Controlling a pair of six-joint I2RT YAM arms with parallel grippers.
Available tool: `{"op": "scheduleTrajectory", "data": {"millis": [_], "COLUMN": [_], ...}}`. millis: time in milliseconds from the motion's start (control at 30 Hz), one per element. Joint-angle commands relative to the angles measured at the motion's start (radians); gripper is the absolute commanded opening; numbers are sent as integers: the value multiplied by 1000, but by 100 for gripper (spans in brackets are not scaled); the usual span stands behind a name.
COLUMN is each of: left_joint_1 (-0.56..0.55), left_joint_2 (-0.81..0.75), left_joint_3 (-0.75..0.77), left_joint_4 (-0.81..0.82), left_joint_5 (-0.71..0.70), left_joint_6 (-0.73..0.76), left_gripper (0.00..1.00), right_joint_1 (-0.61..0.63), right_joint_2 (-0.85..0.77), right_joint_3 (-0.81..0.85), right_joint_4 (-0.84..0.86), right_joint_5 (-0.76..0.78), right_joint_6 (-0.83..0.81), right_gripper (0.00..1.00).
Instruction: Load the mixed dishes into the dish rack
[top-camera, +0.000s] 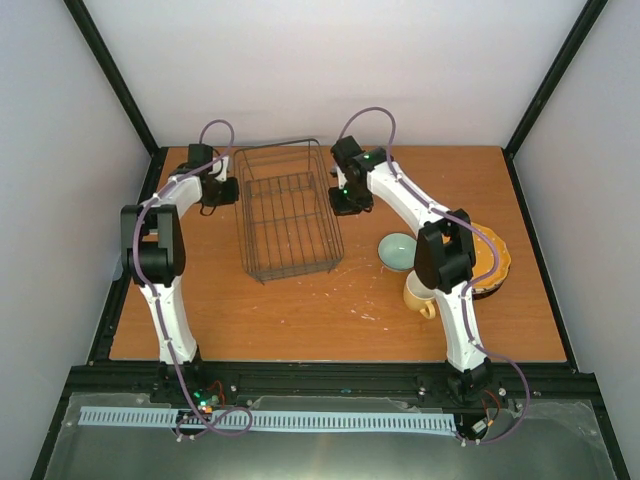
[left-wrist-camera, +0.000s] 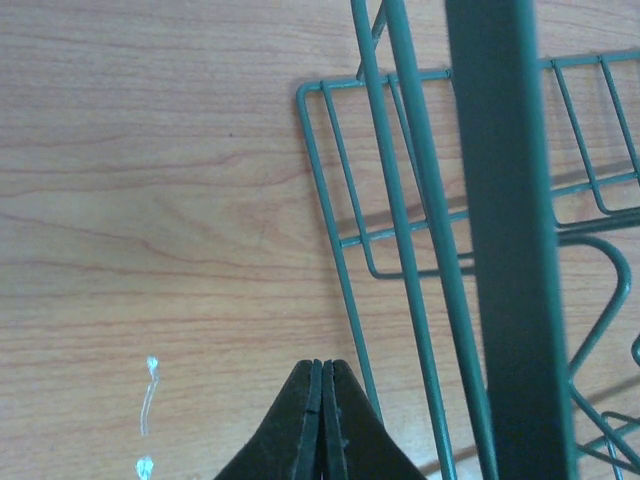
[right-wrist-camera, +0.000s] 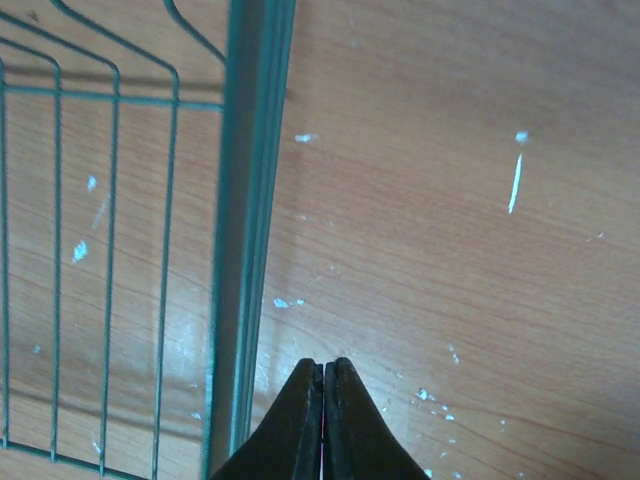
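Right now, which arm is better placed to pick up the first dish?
Right. The bowl, mug and plates all lie on its side of the rack; the left claw sits across the rack from them.

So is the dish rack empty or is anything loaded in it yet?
Empty. Only bare wire and table show inside the dish rack; the bowl, mug and plates sit to its right.

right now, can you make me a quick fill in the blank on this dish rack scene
The left gripper and the right gripper are both ____. The dish rack stands ____ the two grippers. The pale blue-green bowl, cream-yellow mug and stack of plates sit beside the ____ arm. Missing words: shut; between; right.
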Motion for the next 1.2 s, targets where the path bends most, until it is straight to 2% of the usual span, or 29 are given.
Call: {"op": "scheduleTrajectory", "data": {"millis": [0, 367, 767, 1167], "left_joint_1": [-9, -21, -126, -127], "left_joint_2": [35, 88, 135, 85], "left_joint_3": [75, 158, 200, 191], "left_joint_4": [0, 9, 15, -29], "left_joint_5": [20, 65, 81, 1], "left_joint_6": [33, 21, -1, 18], "left_gripper": [1, 1, 1, 2], "right_joint_1": [6, 13, 21, 21], "right_joint_2": [14, -74, -146, -136], "right_joint_3": [-53, -199, -287, -272], "right_joint_4": [-23, 33, 57, 61], "right_joint_5": [-34, -59, -20, 30], "right_joint_6": [4, 21, 35, 21], "right_gripper": [3, 3, 3, 6]}}
